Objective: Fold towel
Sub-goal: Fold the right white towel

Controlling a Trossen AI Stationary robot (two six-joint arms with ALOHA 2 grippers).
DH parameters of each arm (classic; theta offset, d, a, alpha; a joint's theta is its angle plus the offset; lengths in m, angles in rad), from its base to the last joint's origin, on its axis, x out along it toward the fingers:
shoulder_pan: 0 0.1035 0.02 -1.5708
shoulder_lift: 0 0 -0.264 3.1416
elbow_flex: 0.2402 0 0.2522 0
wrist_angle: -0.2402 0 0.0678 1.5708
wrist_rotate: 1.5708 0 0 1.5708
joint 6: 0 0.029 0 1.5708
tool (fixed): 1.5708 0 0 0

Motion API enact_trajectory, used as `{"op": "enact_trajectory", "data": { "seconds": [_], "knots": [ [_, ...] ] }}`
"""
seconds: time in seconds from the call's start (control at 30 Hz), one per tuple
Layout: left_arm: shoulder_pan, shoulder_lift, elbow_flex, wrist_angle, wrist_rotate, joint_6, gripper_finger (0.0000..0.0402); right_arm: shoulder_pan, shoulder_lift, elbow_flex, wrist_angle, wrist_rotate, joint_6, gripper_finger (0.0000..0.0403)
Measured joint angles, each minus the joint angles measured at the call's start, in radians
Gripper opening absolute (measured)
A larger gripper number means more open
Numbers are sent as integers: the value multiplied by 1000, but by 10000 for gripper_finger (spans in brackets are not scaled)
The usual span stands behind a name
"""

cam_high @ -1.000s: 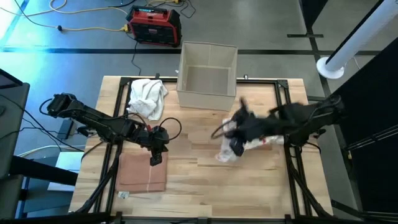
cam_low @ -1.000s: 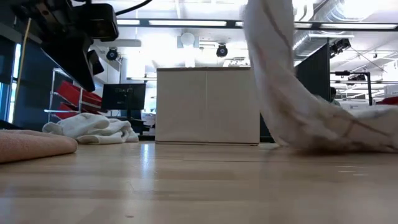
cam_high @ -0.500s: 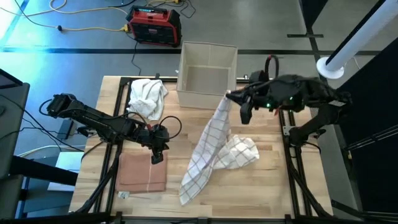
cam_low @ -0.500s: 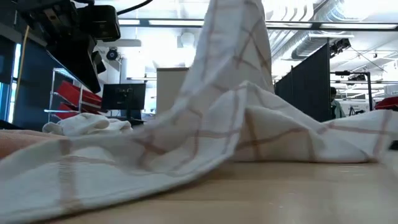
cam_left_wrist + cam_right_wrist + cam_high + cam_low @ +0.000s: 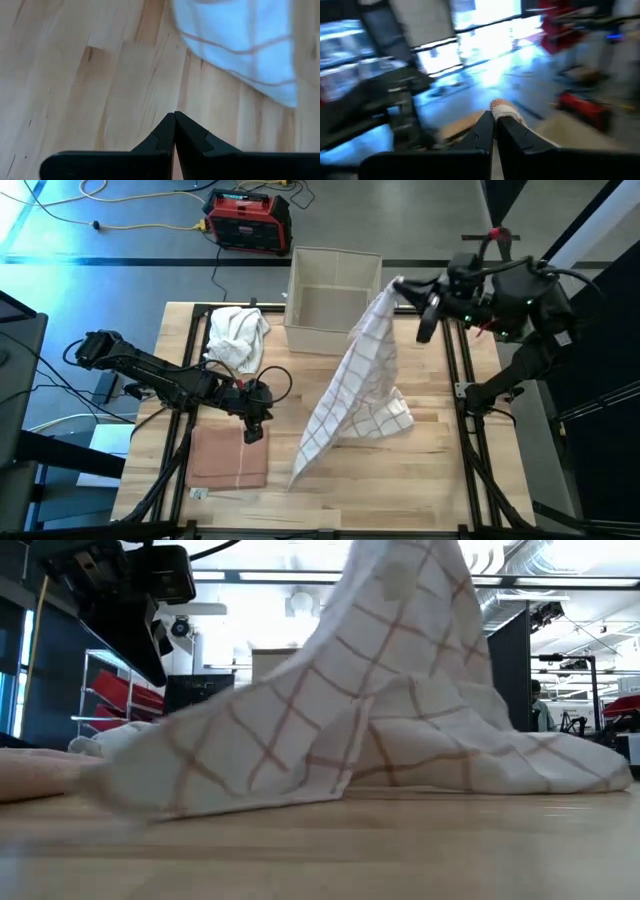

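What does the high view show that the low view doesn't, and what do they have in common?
Only the high view shows the right claw shut on a corner of the checked towel, lifted near the far right of the table, and the left claw shut, hovering over the folded pink towel. It also shows the red box on the floor. Only the low view shows the room behind: ceiling lights, a monitor, red shelves. Both show the checked towel draping down onto the table, the crumpled white towel and the beige bin.
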Motion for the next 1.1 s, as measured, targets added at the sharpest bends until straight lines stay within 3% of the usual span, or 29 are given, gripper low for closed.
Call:
{"op": "enact_trajectory", "data": {
  "seconds": [0.1, 0.27, 0.5, 0.7, 0.8, 0.9, 1.1],
  "knots": [
    [0, 0, 0, 6, 0, -9, 0, 0, 2, -3, -97, 80, 31, 0],
    [0, 0, 0, 8, 0, -19, 0, 5, 20, -1, -137, 52, 49, 0],
    [7, 0, 0, 9, -7, 22, 0, 16, -6, 12, 377, -105, -193, 0],
    [20, 0, 0, 8, -17, 22, 0, 5, -5, 12, 573, -120, -298, 0],
    [20, 0, 0, 8, -25, 23, 0, 0, -7, 12, 544, -119, -270, 0],
    [20, 0, 0, 8, -26, 23, 0, 0, -8, 12, 395, -124, -148, 0],
    [20, 0, 0, 8, -26, 24, 0, 20, -6, -58, 59, -336, 208, 0]
  ]
}}
